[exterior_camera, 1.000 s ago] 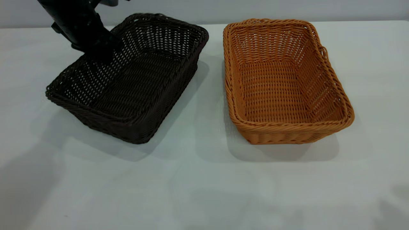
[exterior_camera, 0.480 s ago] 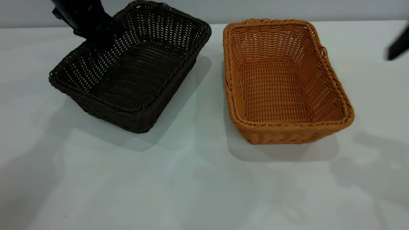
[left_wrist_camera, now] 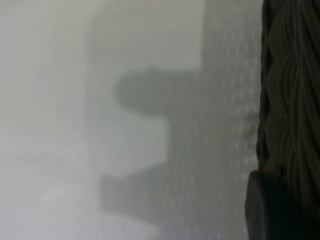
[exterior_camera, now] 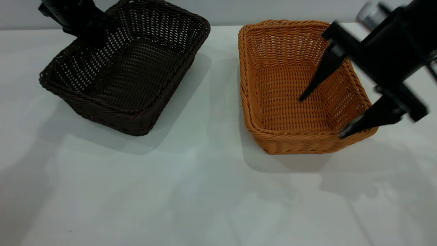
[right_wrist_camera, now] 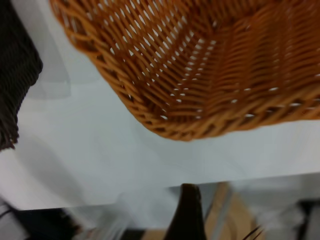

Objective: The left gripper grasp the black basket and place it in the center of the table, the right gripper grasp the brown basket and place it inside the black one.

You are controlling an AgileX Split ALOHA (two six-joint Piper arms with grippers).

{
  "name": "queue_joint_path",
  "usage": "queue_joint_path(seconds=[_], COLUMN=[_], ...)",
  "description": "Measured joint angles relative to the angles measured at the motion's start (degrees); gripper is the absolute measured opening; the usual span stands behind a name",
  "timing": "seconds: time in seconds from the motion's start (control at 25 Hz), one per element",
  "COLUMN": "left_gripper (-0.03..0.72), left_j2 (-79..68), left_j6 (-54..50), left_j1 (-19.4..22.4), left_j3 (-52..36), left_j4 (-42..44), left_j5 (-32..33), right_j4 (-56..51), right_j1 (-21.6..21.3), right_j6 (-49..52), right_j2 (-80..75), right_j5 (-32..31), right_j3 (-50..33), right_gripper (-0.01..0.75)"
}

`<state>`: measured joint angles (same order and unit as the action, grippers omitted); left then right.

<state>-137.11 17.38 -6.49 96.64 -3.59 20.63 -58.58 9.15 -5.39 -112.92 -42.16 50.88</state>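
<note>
My exterior camera looks down steeply across the tabletop [exterior_camera: 191, 191], with the black basket [exterior_camera: 129, 68] at 10 o'clock and the brown basket [exterior_camera: 300, 89] at 2 o'clock. My left wrist camera sits very close to the black basket's weave [left_wrist_camera: 290, 100], facing down onto tabletop. My right wrist camera hangs near the brown basket [right_wrist_camera: 210, 65], also catching the black basket's edge [right_wrist_camera: 15, 75].

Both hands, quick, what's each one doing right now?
Left hand: at the black basket's far-left rim; shut on it.
Right hand: open, holding nothing, fingers spread over the brown basket.
</note>
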Motion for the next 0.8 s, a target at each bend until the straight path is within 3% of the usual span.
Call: queue_joint_path(seconds=[0.48, 0.8], left_gripper=[0.081, 0.081], left_j2=[0.0, 0.0], left_j6=[0.3, 0.3], left_j1=[0.6, 0.6], left_j3=[0.0, 0.0], left_j4=[0.1, 0.1], left_j5=[-0.5, -0.4], right_j4=[-3.0, -3.2], right_j1=[0.0, 0.0], right_j6=[13.7, 15.3], right_j2=[-9.5, -12.9], right_j5=[1.0, 4.7], right_j3=[3.5, 3.7], right_gripper=[0.573, 0.548])
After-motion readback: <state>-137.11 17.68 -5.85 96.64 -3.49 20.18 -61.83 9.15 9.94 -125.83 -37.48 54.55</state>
